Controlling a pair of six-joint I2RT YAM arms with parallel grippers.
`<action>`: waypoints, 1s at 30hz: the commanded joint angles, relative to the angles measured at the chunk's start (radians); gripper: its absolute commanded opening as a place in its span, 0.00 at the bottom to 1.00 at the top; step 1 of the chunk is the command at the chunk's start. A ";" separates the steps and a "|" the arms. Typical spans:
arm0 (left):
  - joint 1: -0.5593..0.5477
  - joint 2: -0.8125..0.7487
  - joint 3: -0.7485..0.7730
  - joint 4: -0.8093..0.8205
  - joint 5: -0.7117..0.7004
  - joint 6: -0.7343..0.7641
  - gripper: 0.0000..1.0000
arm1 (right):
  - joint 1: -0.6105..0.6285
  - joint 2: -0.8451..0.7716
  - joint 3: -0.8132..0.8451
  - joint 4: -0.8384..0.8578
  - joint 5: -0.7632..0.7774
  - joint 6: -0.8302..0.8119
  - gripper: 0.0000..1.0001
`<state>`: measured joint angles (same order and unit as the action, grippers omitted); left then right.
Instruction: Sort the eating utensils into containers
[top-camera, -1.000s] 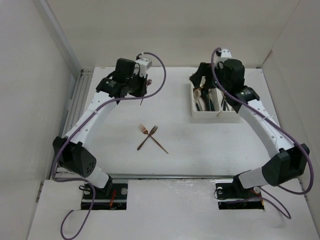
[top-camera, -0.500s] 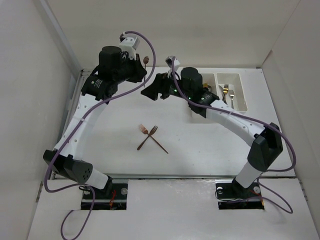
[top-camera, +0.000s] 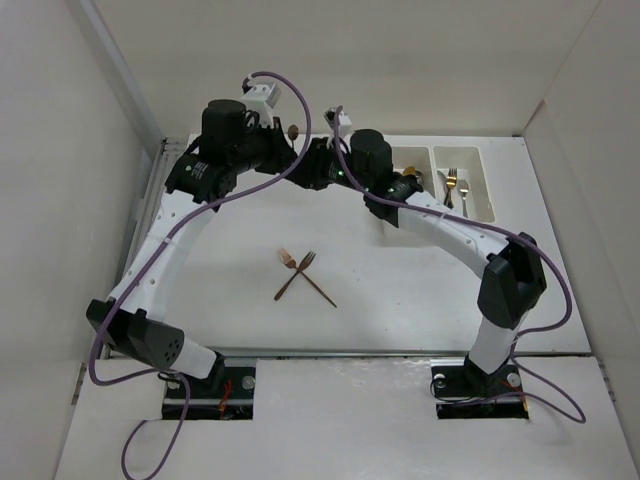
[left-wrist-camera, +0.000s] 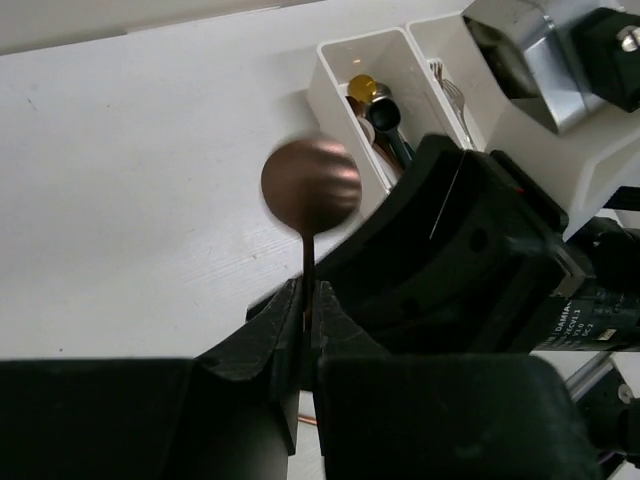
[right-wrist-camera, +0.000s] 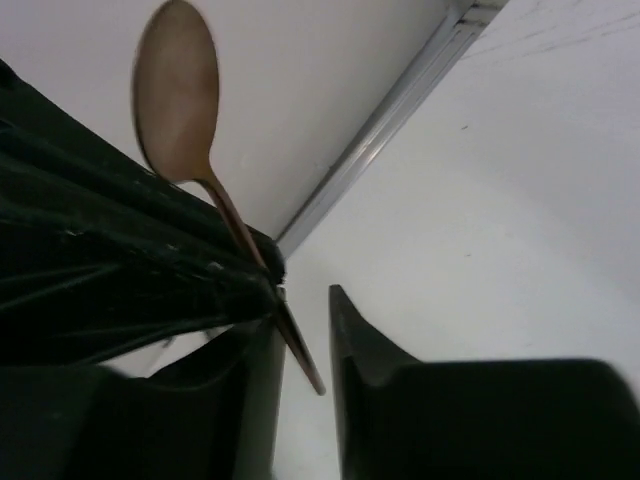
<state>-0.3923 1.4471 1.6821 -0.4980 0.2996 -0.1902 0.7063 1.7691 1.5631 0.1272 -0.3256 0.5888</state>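
Above the table's back edge, the left gripper (left-wrist-camera: 308, 300) is pinching a copper spoon (left-wrist-camera: 311, 185) by its handle, bowl up. The right gripper (right-wrist-camera: 300, 330) is waiting, spread around the handle's end. Risk: if the left is letting go before the right is gripping, the spoon is falling short of the bins (top-camera: 431, 170).

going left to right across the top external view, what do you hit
left arm's lower black joint → crossed copper utensils → half-hidden white bin → white bin with forks
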 joint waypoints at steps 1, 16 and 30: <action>-0.010 -0.060 -0.022 0.000 0.032 -0.025 0.00 | 0.001 0.019 0.054 0.060 0.011 0.023 0.24; -0.010 -0.051 -0.044 -0.039 -0.128 0.047 1.00 | -0.188 0.067 0.153 -0.427 0.218 -0.198 0.00; 0.087 -0.119 -0.176 -0.059 -0.249 0.072 1.00 | -0.450 0.308 0.288 -0.810 0.546 -0.402 0.00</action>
<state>-0.3187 1.3830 1.5120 -0.5690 0.0582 -0.1307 0.2295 2.0884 1.8198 -0.6712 0.1368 0.2291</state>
